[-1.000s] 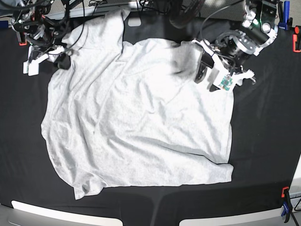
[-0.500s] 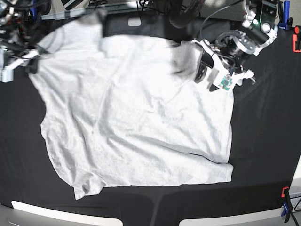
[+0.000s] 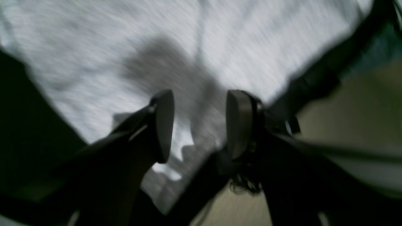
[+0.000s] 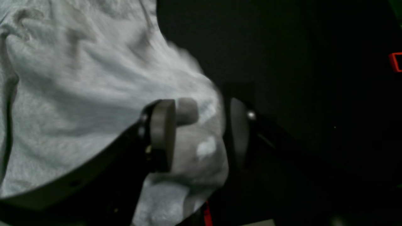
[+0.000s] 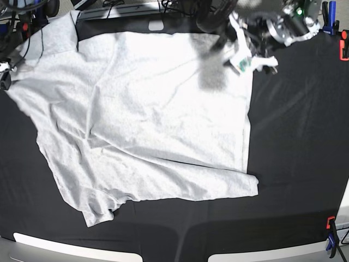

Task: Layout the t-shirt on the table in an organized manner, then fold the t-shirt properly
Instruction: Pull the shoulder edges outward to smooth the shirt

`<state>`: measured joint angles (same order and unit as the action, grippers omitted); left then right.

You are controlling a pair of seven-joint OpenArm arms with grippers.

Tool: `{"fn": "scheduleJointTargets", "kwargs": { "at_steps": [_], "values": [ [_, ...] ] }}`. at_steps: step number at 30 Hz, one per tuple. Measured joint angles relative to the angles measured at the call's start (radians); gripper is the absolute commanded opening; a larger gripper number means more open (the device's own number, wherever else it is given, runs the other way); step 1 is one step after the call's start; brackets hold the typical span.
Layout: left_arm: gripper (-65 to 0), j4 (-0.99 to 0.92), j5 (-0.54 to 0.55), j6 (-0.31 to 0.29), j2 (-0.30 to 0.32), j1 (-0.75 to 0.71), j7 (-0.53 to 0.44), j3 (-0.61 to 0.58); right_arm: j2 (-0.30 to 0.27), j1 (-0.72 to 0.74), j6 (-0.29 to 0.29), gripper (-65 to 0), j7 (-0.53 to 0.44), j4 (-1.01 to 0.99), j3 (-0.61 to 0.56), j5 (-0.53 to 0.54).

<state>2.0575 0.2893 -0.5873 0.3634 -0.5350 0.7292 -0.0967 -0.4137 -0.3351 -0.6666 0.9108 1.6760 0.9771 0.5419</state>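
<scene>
T-shirt (image 5: 147,114) lay spread over black-cloth table (image 5: 300,142), plain side up, w/ creases across the body; reached from far edge down to near-left, where a corner was bunched (image 5: 98,210). Sleeve stretched toward far-left corner.

Left gripper (image 3: 196,125) hovered over far-right part of shirt, at far edge of table in base view (image 5: 245,52). Jaws apart, a clear gap between pads, blurred grey fabric seen through the gap; nothing pinched that could be made out. Shadow cast on the fabric just beside it.

Right gripper (image 4: 196,135) at far-left corner of table, mostly cut off in base view. Jaws apart; bunched shirt edge (image 4: 201,150) sat between the pads, against the left pad (image 4: 161,135). Couldn't tell whether fabric was clamped or just lying there — picture blurred.

Red clamp (image 5: 343,46) and blue clamp (image 5: 326,13) on table's far-right edge; another pair near-right (image 5: 330,234).
</scene>
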Motion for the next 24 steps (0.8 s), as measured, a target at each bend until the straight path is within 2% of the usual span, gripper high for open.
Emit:
{"fn": "scheduleJointTargets", "kwargs": {
  "at_steps": [2, 5, 6, 8, 11, 12, 16, 20, 22, 24],
  "values": [
    [-40.4, 0.000, -0.074, -0.002, 0.038, -0.022, -0.009, -0.029, -0.005, 0.000, 0.000, -36.2, 0.001, 0.000, 0.000, 0.000],
    [-40.4, 0.000, -0.289, -0.005, 0.105, -0.044, -0.061, -0.097, -0.008, 0.000, -0.020, -36.2, -0.001, 0.002, 0.000, 0.005],
    [-40.4, 0.000, -0.355, 0.018, 0.128, -0.044, -0.089, -0.122, -0.008, 0.000, -0.023, -36.2, 0.000, 0.008, 0.000, 0.006],
    [-40.4, 0.000, -0.466, 0.114, 0.169, -0.042, -0.126, -0.177, -0.008, 0.000, -0.023, -36.2, -0.001, 0.034, 0.000, 0.006],
    [-40.4, 0.000, -0.608, 0.249, 0.202, -0.043, -0.132, -0.249, -0.010, 0.000, -0.026, -36.2, 0.000, 0.096, 0.000, 0.004],
    [-40.4, 0.000, -0.633, 0.272, 0.202, -0.043, -0.130, -0.264, -0.010, -0.003, -0.025, -36.2, 0.005, 0.127, 0.000, 0.007],
    [-40.4, 0.000, -0.630, 0.273, 0.202, -0.041, -0.099, -0.340, -0.016, -0.085, -0.032, -36.2, 0.028, 0.288, 0.000, 0.111],
    [-40.4, 0.000, -0.627, 0.273, 0.202, -0.043, -0.097, -0.403, -0.016, -0.212, -0.029, -36.2, 0.037, 0.434, 0.000, 0.114],
    [-40.4, -0.001, -0.630, 0.274, 0.202, -0.041, -0.089, -0.413, -0.019, -0.287, -0.029, -36.2, 0.060, 0.496, 0.000, 0.175],
    [-40.4, -0.001, -0.626, 0.340, 0.201, -0.043, -0.075, -0.413, -0.019, -0.371, -0.030, -36.2, 0.106, 0.554, -0.002, 0.246]
  ]
}}
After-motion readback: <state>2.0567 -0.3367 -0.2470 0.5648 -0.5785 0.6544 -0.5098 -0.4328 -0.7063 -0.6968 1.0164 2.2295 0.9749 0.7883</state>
